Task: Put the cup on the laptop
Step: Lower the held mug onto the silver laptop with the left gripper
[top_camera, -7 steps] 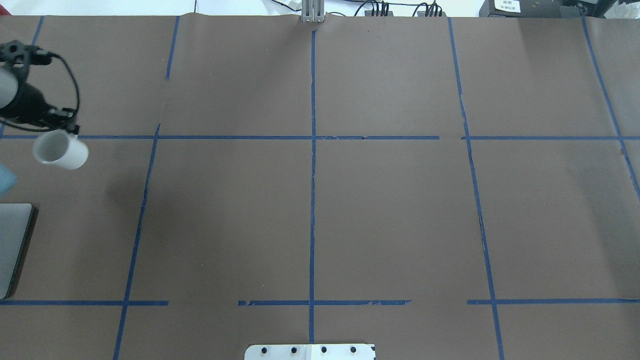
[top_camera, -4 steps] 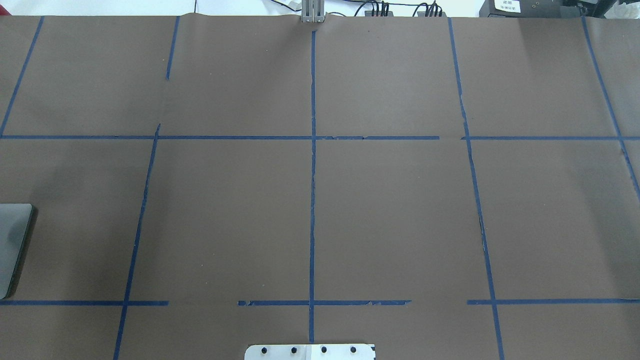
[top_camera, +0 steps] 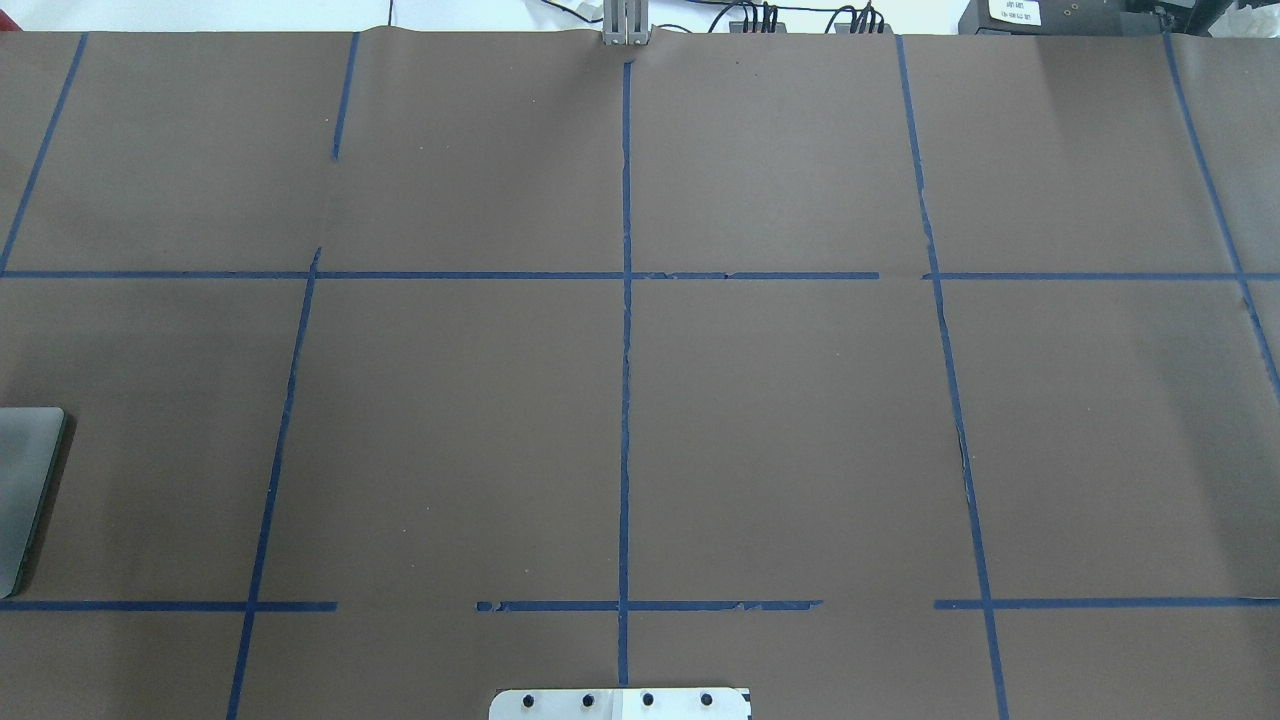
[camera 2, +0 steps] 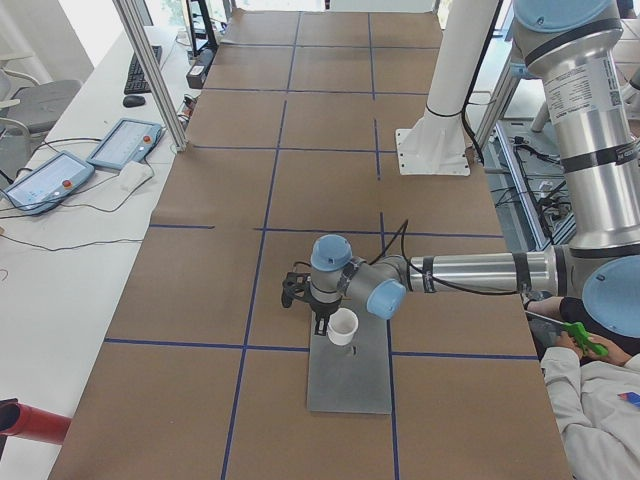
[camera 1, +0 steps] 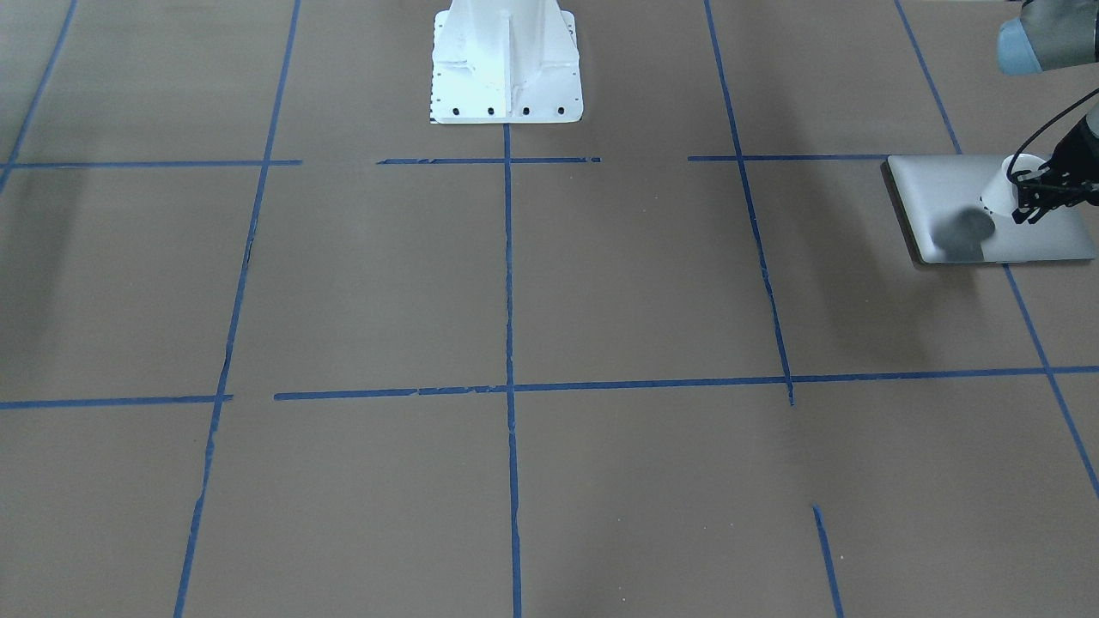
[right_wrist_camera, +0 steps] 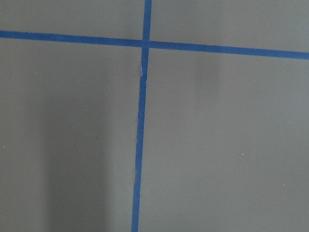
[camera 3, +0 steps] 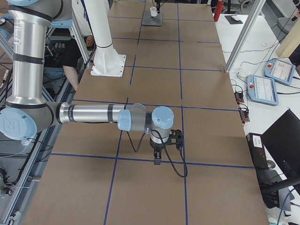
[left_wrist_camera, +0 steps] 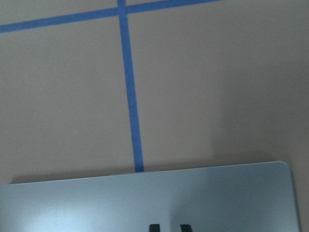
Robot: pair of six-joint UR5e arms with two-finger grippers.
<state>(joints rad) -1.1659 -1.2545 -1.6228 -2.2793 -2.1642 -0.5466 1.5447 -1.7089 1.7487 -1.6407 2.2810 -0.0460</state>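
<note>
The white cup (camera 1: pixel 1003 194) hangs just above the silver-grey laptop (camera 1: pixel 944 193) at the table's end on my left, casting a dark shadow on the lid. My left gripper (camera 1: pixel 1027 196) is shut on the cup's side. The exterior left view shows the same cup (camera 2: pixel 342 326) over the laptop (camera 2: pixel 350 380). In the left wrist view the laptop lid (left_wrist_camera: pixel 96 205) fills the bottom and the cup is hidden. The overhead view shows only the laptop's corner (top_camera: pixel 25 480). My right gripper (camera 3: pixel 157 160) points down over bare table; I cannot tell whether it is open or shut.
The white robot base (camera 1: pixel 505 60) stands at the table's middle near edge. Blue tape lines grid the brown table cover (top_camera: pixel 780 420). Teach pendants (camera 2: pixel 125 142) lie on the side bench. A person (camera 2: pixel 590 400) sits beside the left arm's base.
In the overhead view my left gripper and the cup have moved off the left edge. The laptop corner has darkened under a shadow.
</note>
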